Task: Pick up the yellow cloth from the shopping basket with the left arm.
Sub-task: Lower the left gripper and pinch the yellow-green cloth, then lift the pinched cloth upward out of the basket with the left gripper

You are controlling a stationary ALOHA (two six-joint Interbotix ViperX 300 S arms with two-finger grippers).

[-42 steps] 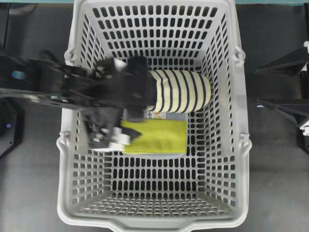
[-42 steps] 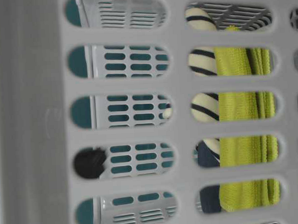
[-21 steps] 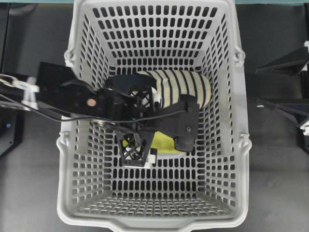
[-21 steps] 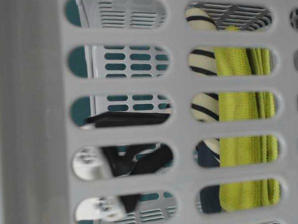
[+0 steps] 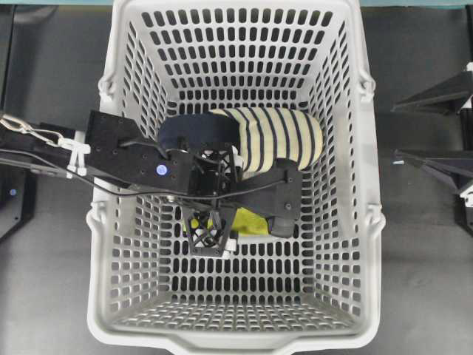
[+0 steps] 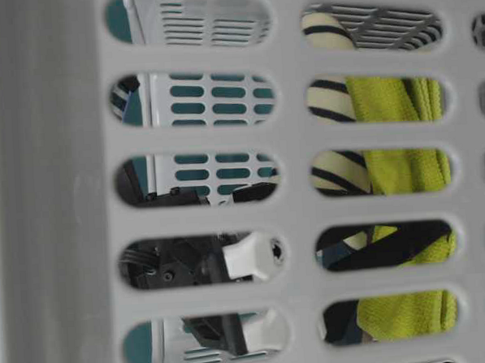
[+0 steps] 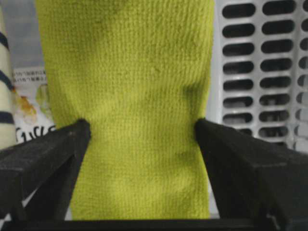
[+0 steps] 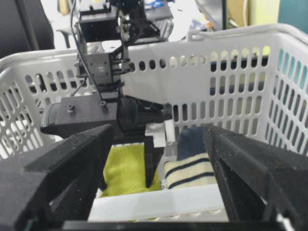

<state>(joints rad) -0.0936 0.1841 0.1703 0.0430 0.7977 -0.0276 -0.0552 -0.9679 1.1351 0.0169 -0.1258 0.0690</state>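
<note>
Where lattice fingers [image 7: 48,154] straddle it, the yellow cloth [image 7: 130,96] looks nubbly.

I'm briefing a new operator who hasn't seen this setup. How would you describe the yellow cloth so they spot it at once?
Look inside the grey basket, at the middle of its floor. Beside the striped slipper lies the yellow cloth, with the left gripper straddling it. It is the only plain yellow-green, terry-textured thing there.

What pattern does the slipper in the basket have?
Cream with dark navy stripes; the slipper shows best in the overhead view.
</note>
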